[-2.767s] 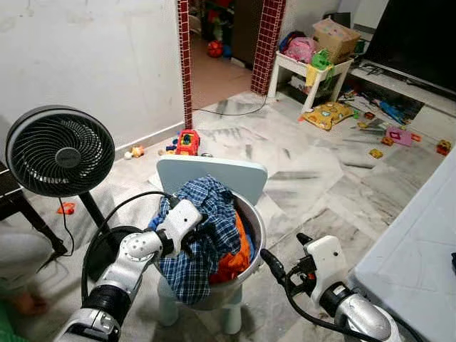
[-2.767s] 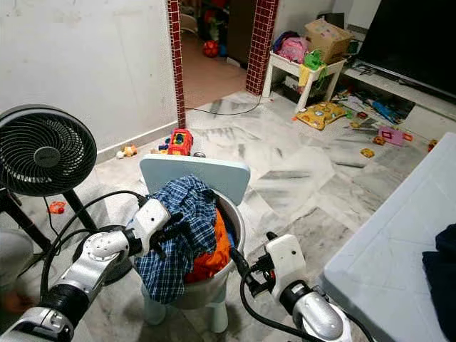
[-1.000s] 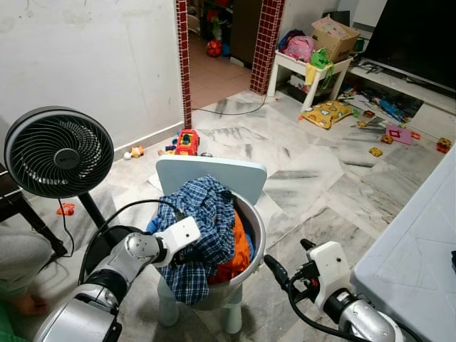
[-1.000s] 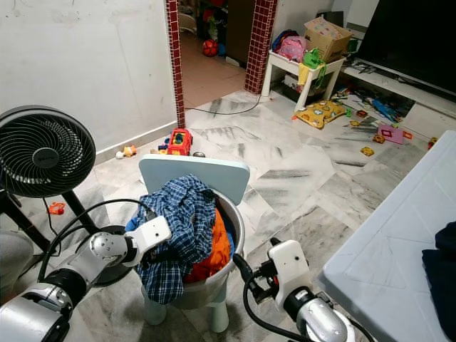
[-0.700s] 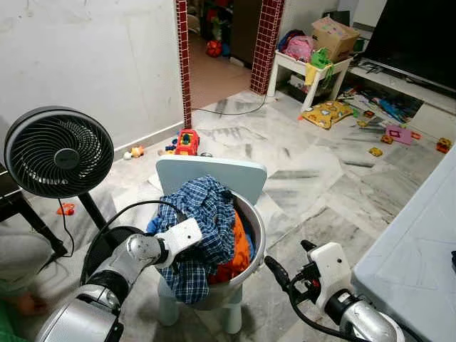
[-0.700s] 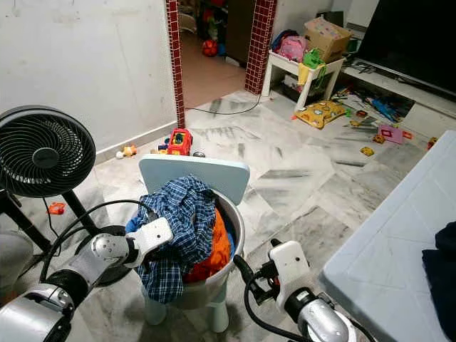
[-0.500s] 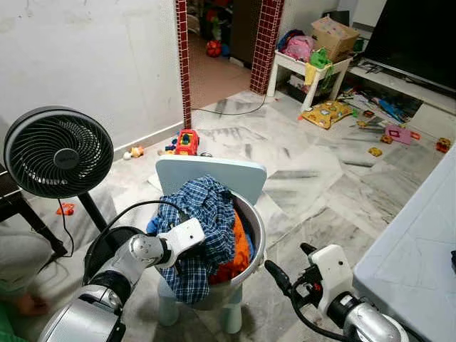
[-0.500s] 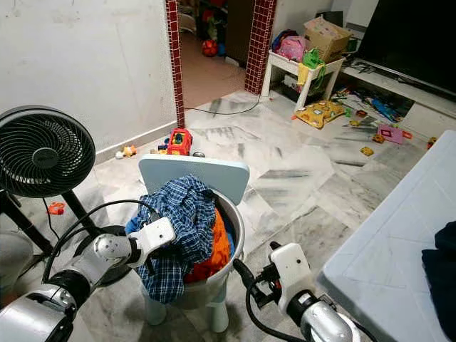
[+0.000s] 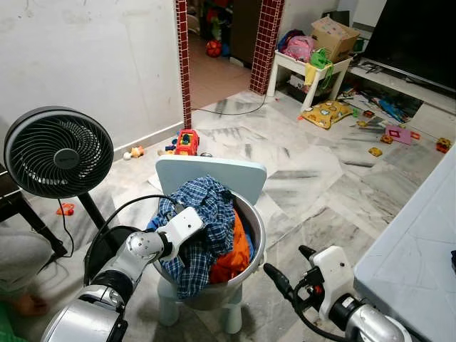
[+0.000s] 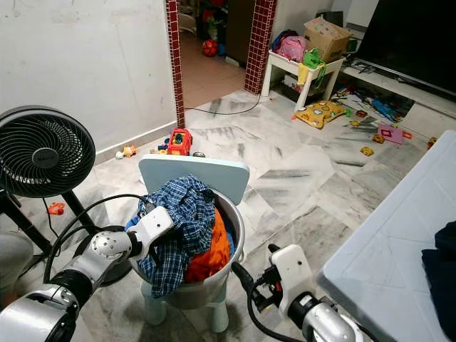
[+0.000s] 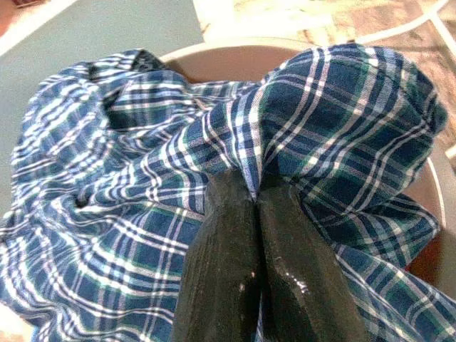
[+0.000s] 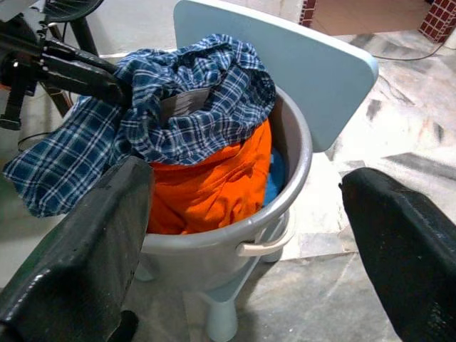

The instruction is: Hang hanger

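Observation:
A blue plaid shirt (image 9: 206,214) is heaped over the near rim of a grey basin (image 9: 257,229), on top of an orange garment (image 9: 229,260). The basin sits on a small light-blue chair (image 9: 214,173). My left gripper (image 11: 255,187) is shut on a fold of the shirt at the basin's left side, its white wrist (image 9: 184,222) lying against the cloth. My right gripper (image 9: 291,265) hangs open, low and to the right of the basin, with nothing between its widely spread fingers (image 12: 82,260).
A black standing fan (image 9: 57,151) stands at the left with its cable looping by my left arm. A white table (image 9: 420,249) with dark cloth (image 10: 442,263) on it fills the right. Toys litter the marble floor behind. A person's foot (image 9: 27,303) is at the lower left.
My left gripper has sunk a little and shut on the shirt. The right gripper has sunk slightly.

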Available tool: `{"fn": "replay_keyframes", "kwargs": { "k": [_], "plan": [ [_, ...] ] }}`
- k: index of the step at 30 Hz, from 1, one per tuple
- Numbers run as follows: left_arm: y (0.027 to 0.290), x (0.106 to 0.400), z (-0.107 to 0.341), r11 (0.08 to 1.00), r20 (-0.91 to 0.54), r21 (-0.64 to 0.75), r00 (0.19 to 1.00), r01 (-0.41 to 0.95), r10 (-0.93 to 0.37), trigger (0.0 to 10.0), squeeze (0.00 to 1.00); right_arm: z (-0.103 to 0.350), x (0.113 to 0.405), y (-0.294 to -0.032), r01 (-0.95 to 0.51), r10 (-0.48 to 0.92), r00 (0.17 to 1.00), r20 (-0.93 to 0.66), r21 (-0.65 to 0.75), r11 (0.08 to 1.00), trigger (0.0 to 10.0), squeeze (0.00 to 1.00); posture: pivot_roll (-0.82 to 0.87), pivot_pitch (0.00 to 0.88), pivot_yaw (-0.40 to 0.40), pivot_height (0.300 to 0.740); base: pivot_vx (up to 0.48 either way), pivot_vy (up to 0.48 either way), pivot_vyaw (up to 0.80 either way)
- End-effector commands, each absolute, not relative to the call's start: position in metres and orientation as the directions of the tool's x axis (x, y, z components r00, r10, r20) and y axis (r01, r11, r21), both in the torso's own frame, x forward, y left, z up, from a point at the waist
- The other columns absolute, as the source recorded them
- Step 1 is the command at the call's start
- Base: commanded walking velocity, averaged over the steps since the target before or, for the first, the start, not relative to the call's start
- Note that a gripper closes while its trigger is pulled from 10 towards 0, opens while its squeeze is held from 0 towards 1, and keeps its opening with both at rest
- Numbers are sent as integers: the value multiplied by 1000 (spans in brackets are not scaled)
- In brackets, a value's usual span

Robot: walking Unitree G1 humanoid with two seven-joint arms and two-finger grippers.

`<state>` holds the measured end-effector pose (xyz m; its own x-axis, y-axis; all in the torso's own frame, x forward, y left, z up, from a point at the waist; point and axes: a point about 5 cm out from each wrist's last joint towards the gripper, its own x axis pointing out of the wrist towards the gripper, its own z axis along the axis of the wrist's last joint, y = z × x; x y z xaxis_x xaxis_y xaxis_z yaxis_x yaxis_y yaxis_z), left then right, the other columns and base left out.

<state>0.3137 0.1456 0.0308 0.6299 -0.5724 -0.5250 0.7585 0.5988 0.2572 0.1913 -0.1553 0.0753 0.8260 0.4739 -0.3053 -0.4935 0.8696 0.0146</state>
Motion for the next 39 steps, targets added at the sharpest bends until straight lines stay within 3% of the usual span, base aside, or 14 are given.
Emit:
{"fn": "replay_keyframes", "kwargs": {
  "k": [1, 4, 6, 13, 14, 16, 18, 21, 24, 31, 34, 39],
  "plan": [
    [148, 322, 39, 635, -503, 268, 668, 724, -549, 0, 0, 78, 196, -159, -471, 449, 840, -303, 1, 882, 10000, 0, 42, 0, -48, 740, 0, 0, 0],
    [148, 324, 42, 660, -478, 255, 686, 706, -549, 0, 0, 79, 200, -162, -449, 428, 854, -295, -4, 894, 10000, 0, 42, 0, -48, 740, 0, 0, 0],
    [144, 332, 55, 722, -374, 199, 732, 663, -569, 0, 0, 82, 203, -165, -418, 398, 874, -278, -15, 908, 10000, 0, 45, 0, -51, 740, 0, 0, 0],
    [125, 350, 91, 729, -176, 91, 732, 678, -658, 0, 0, 81, 204, -169, -392, 370, 887, -278, -29, 919, 10000, 0, 47, 0, -49, 740, 0, 0, 0],
    [118, 353, 101, 710, -131, 62, 711, 701, -691, 0, 0, 82, 205, -169, -388, 365, 889, -275, -31, 921, 10000, 0, 49, 0, -48, 740, 0, 0, 0],
    [93, 357, 129, 581, -1, -38, 581, 813, -814, 0, 0, 82, 209, -170, -380, 357, 895, -268, -35, 924, 10000, 0, 54, 0, -47, 740, 0, 0, 0],
    [86, 356, 137, 529, 28, -45, 530, 847, -847, 0, 0, 84, 211, -169, -380, 359, 896, -261, -34, 924, 10000, 0, 53, 0, -44, 740, 0, 0, 0],
    [77, 354, 149, 471, 77, -55, 474, 880, -877, 0, 0, 85, 212, -167, -381, 361, 898, -252, -35, 924, 10000, 0, 52, 0, -41, 740, 0, 0, 0],
    [76, 355, 164, 457, 159, -133, 474, 879, -866, 0, 0, 84, 212, -167, -375, 356, 901, -249, -35, 926, 10000, 0, 54, 0, -38, 740, 0, 0, 0],
    [111, 345, 138, 566, 108, -230, 599, 792, -794, 0, 0, 82, 213, -165, -370, 353, 903, -247, -26, 929, 10000, 0, 77, 0, -42, 740, 0, 0, 0],
    [146, 328, 106, 685, 11, -301, 720, 664, -693, 0, 0, 80, 213, -163, -375, 358, 900, -250, -22, 927, 10000, 0, 101, 0, -56, 740, 0, 0, 0],
    [176, 314, 78, 775, -76, -375, 816, 509, -573, 0, 0, 79, 214, -161, -393, 377, 891, -253, -17, 919, 10000, 0, 119, 0, -71, 740, 0, 0, 0]
  ]
}}
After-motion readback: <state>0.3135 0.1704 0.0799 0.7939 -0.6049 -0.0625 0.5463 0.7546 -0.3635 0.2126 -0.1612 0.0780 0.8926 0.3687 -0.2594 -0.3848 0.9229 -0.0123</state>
